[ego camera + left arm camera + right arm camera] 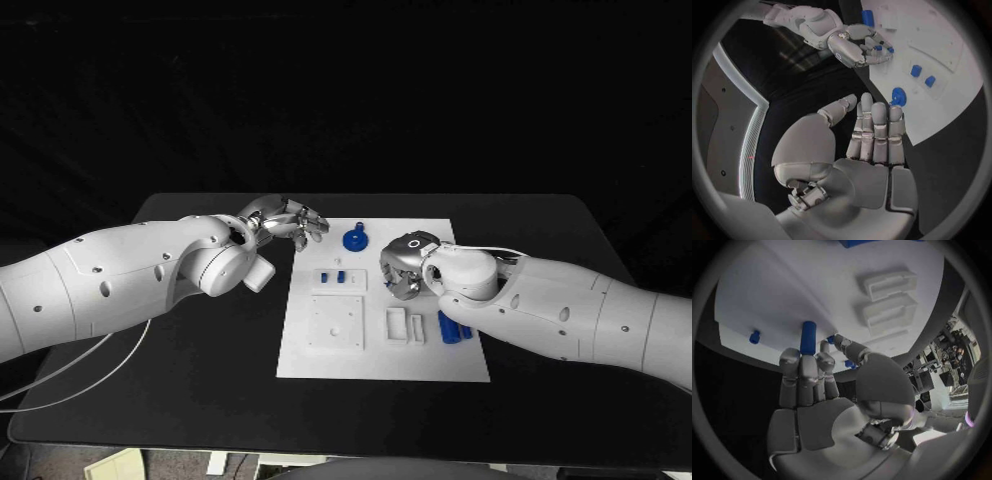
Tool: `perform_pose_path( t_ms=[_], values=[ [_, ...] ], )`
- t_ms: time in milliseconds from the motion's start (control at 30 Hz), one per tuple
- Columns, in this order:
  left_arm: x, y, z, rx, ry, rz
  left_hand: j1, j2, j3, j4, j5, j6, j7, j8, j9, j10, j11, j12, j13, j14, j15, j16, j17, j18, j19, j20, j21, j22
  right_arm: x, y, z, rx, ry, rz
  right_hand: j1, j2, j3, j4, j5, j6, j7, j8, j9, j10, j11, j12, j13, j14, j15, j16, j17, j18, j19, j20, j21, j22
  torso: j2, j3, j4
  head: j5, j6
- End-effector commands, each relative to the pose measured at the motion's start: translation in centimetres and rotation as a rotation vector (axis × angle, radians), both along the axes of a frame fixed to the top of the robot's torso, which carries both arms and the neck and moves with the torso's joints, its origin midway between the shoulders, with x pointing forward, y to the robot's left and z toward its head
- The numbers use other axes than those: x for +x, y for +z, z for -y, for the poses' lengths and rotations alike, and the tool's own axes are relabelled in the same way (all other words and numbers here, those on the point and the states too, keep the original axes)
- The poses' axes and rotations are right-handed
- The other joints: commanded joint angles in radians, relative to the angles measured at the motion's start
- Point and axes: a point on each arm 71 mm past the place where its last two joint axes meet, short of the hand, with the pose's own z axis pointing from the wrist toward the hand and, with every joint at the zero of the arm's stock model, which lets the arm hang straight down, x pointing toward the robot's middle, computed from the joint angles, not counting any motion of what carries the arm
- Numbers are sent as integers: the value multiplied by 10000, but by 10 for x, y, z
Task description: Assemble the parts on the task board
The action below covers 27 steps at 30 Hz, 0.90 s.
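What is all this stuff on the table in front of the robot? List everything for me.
table: one, black, under everything.
task board: one, white plate, middle of the table.
round blue part: one, blue, far end of the board, near the left robot hand.
small blue pegs: two, blue, standing on the board.
blue cylinders: two, blue, at the board's right edge beside the right arm.
white blocks: a few, white, raised on the board.
left robot hand: silver, fingers apart, holding nothing.
right robot hand: silver, over the board; what it holds is unclear.

task board (375,362): 1 | blue parts (355,240): at least 6 | robot hands (289,222): 2
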Motion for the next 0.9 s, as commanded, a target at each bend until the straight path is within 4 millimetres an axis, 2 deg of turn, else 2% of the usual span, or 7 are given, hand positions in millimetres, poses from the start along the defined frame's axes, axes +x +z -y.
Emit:
perform_pose_path(
  t_ms=[33,167,333,600,767,800,900],
  values=[
    [-1,0,1,15,-214,22,91,-20,-4,38,48,-13,50,11,-14,-15,67,-63,-9,62,4,-38,-8,-15,8,-726,-39,3,-10,-26,5,-732,56,-1232,39,148,178,25,-5,-238,153,-54,-15,1,67,-39,14,-117,-30,-284,-11,699,-82,9,-44,-14,2,1,-6,4,-29],
    [-1,0,1,35,-245,20,96,-23,-4,34,50,-17,51,11,-15,-17,68,-64,-11,63,4,-37,-8,-15,9,-726,-40,4,-11,-26,5,-784,144,-1129,150,392,586,-11,118,-184,160,-45,-30,-27,77,-46,29,-142,-12,-289,2,699,-138,31,-56,-2,-1,4,-4,-6,-50],
    [-1,0,2,96,-318,29,119,-28,0,20,57,-25,53,12,-20,-23,69,-64,-17,65,5,-35,-7,-12,10,-725,-42,7,-11,-26,6,-872,148,-1041,-21,614,1036,-472,387,56,110,43,-46,-41,31,-8,105,-129,-45,-238,70,699,-154,112,58,91,-3,2,2,0,-55],
    [-2,0,1,141,-337,10,148,-34,3,0,62,-32,56,15,-25,-27,71,-63,-24,68,7,-33,-7,-10,10,-724,-44,11,-11,-25,7,-881,138,-902,-239,385,947,-646,470,145,85,79,-55,-19,7,-4,131,-87,-66,-216,98,699,-111,130,100,110,0,0,-5,8,-45],
    [-2,0,2,174,-378,21,164,-41,4,-13,65,-38,58,16,-28,-33,73,-64,-28,68,8,-32,-7,-9,10,-723,-46,13,-11,-26,6,-964,214,-843,-427,-24,635,-624,82,157,75,81,-70,3,-4,-9,147,-54,-79,-213,103,699,-52,121,113,100,-3,1,-5,-5,-30],
    [-2,0,2,182,-396,24,168,-45,4,-17,66,-42,59,16,-30,-37,74,-65,-30,68,9,-32,-7,-9,10,-722,-47,14,-12,-27,6,-1006,239,-833,-499,-263,430,-701,142,141,79,76,-72,3,-5,-6,155,-51,-77,-209,106,699,-40,116,129,107,-3,1,-3,-7,-31],
    [-3,0,2,182,-423,23,175,-51,2,-23,66,-49,62,15,-33,-43,76,-68,-34,68,11,-32,-7,-9,10,-720,-49,15,-12,-29,6,-1088,284,-789,-354,-322,-96,-1005,300,175,56,114,-58,-2,-26,-16,178,-49,-99,-213,115,699,-49,68,112,95,-1,-1,-1,-21,-23]
  ],
)
